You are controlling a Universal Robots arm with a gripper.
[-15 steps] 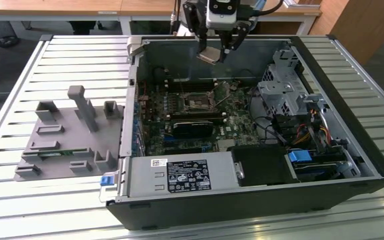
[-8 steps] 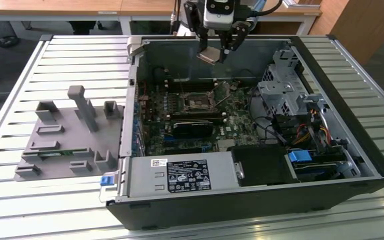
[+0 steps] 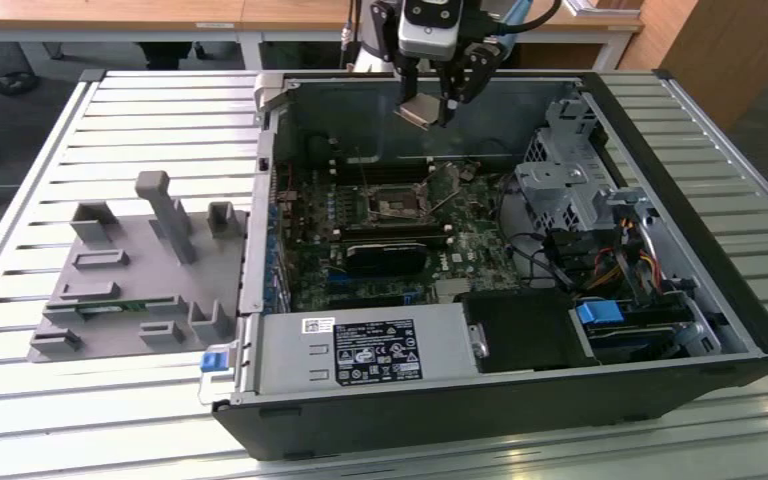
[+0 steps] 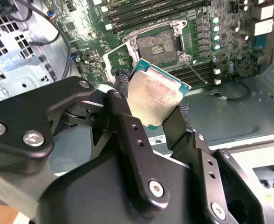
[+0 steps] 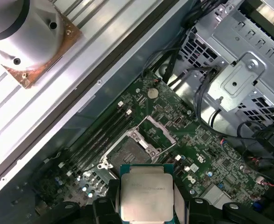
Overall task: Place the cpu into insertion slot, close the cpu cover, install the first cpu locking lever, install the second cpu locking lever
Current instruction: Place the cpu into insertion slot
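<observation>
Gripper (image 3: 428, 102): I have it clenched on the cpu (image 4: 153, 95), gripping two opposite edges with the metal face showing.
Cpu position: in the air over the far side of the open computer case (image 3: 744, 335), well apart from the board.
Insertion slot (image 5: 127, 153): bare, with the cpu cover (image 5: 159, 132) swung up beside it.
Progress: I judge step one under way; seating, closing and both locking steps are left.
Clearance: open room above the slot. The drive cage (image 3: 564, 185) stands toward the exterior view's right, and a black card (image 3: 387, 255) lies just near of it.
</observation>
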